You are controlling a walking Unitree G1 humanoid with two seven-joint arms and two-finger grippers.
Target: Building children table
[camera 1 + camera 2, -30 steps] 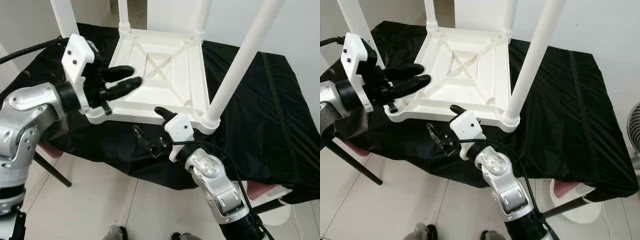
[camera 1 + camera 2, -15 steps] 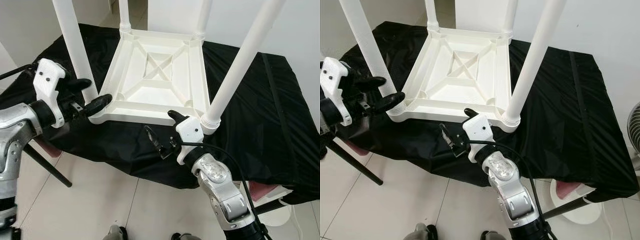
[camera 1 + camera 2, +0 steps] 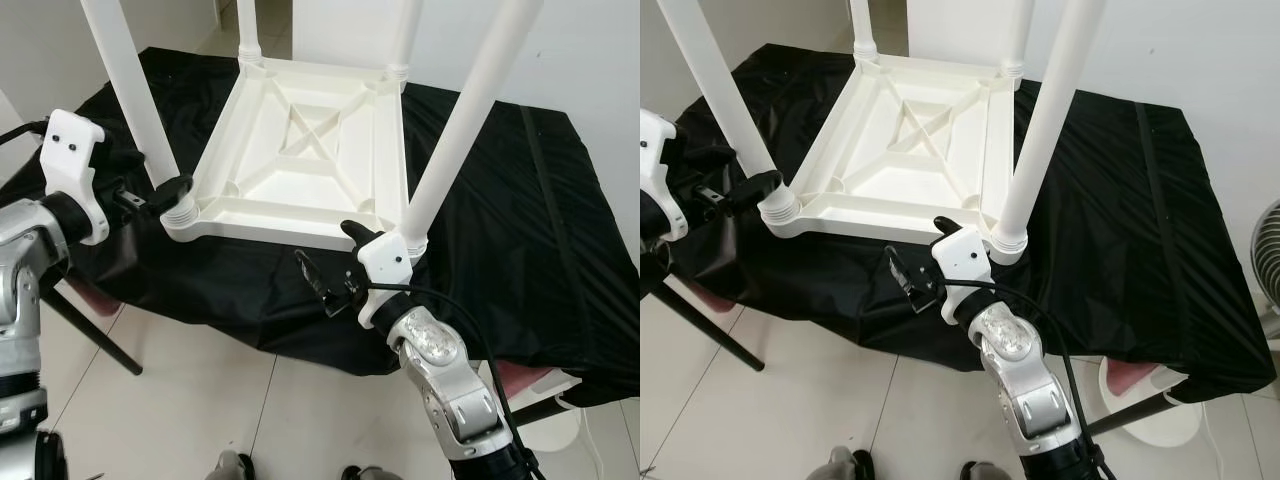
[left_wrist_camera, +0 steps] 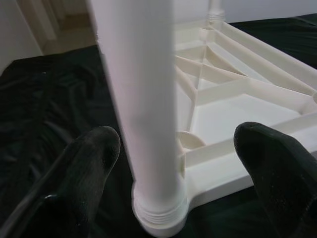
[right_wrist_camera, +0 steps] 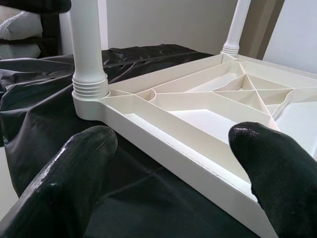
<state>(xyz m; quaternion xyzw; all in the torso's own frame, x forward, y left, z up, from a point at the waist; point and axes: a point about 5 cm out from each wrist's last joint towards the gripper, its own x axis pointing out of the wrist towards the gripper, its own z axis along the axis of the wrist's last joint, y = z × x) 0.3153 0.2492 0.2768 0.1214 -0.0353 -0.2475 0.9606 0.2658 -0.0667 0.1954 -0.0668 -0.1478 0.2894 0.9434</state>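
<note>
Table (image 3: 310, 150) upturned; left gripper (image 3: 150, 195) jaws straddle leg (image 3: 125, 90); right gripper (image 3: 330, 265) jaws agape.

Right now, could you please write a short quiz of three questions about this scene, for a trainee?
1. True or false: the white table lies upside down on the black cloth.
2. How many legs stand in its corners?
3. The left gripper is: A) shut on a screw; B) open around the near-left leg; C) resting on the floor.

Key: 1 true. 2 four. 3 B; the right gripper is open too, at the table's near edge.
</note>
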